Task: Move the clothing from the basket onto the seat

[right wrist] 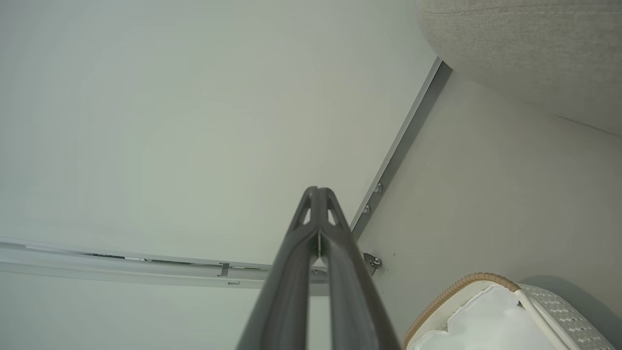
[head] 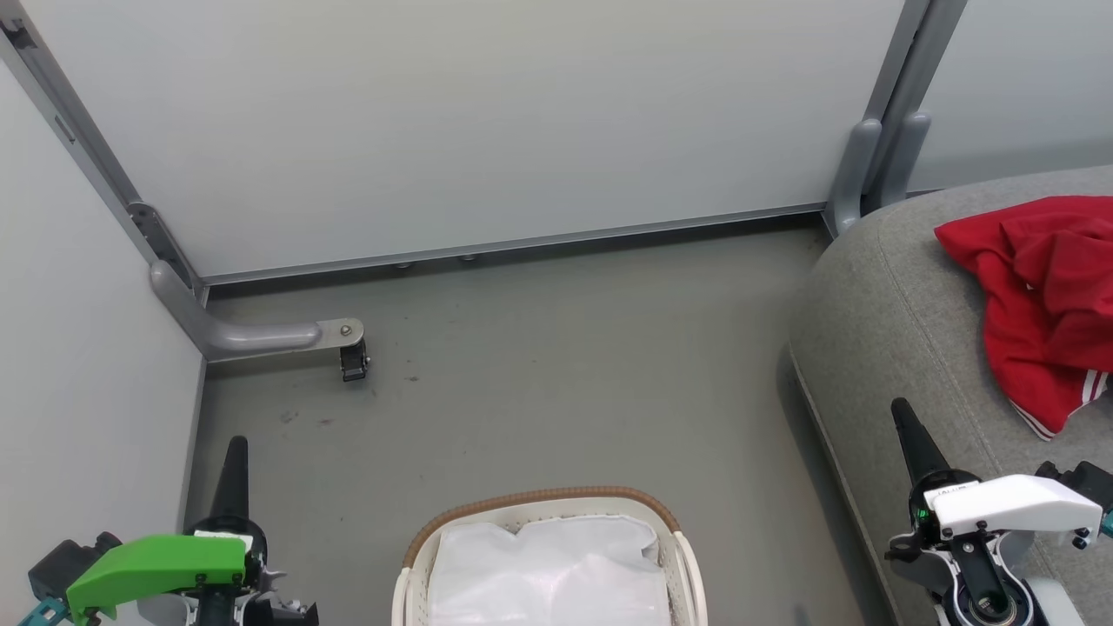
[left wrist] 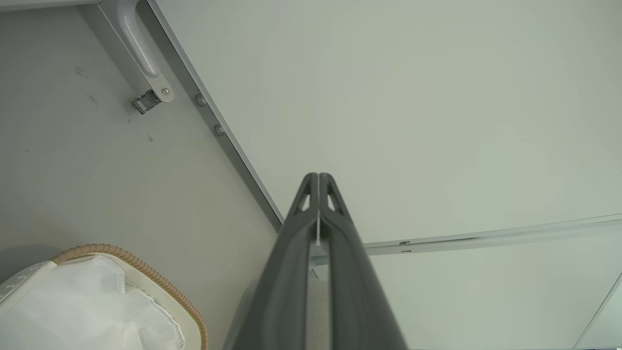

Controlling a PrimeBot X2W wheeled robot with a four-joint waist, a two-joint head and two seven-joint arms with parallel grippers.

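The bright red soft fabric clothing with white stripe trim [head: 1043, 296] is seen crumpled on the large rounded grey woven-fabric seat [head: 887, 348], well apart from the oval white perforated basket with a brown woven rim [head: 539, 498]. In the basket's visible part, white cloth liner [head: 548, 574] is shown. The left hand [head: 236, 452] and right hand [head: 904, 422] are held empty, fingers together. The transfer is judged finished or nearly so. Next, the basket's hidden near part should be checked.
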